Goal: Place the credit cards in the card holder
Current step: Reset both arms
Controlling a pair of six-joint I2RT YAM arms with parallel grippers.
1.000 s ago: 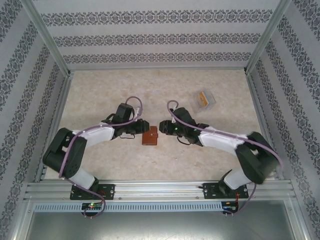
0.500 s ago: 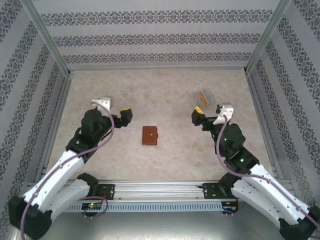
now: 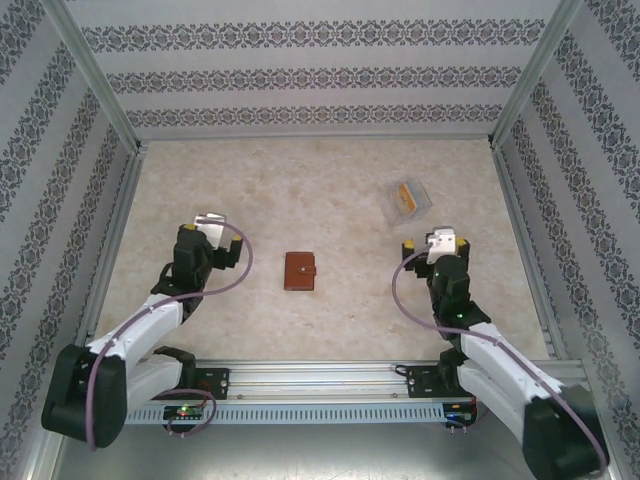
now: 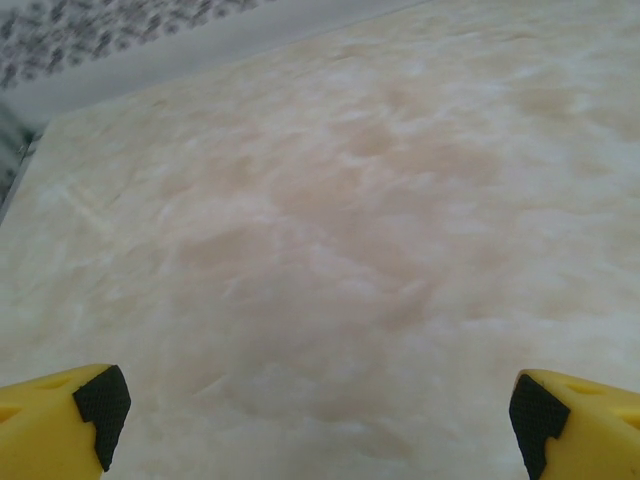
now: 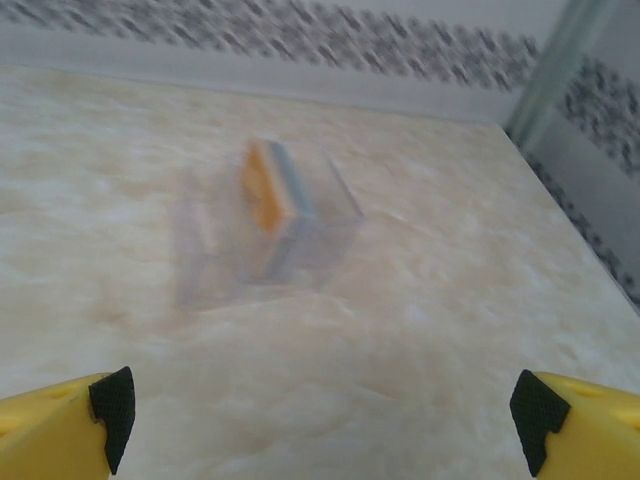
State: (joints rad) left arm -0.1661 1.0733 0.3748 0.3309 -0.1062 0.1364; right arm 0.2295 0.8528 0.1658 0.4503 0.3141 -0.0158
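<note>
The card holder (image 3: 299,271) is seen lying flat and closed near the middle of the tabletop (image 3: 330,190), between the two arms and well apart from both. It is a small reddish-brown rectangle, slightly longer than wide, with its long axis running from the near edge toward the far wall. A tiny pale snap stud (image 3: 307,270) is set toward its right side. The credit cards (image 5: 275,195) are found in a clear plastic box (image 5: 200,250) at the far right of the tabletop. They are stood on edge, an orange one against a grey-blue one, with their long edges running away from the right wrist camera; finer detail is lost to blur. From above, the box is seen turned askew to the tabletop's edges. The left jaws are spread wide over bare tabletop, nothing being held between the black pads (image 4: 100,400). The right jaws are likewise spread wide and empty, their pads (image 5: 112,400) short of the box.
</note>
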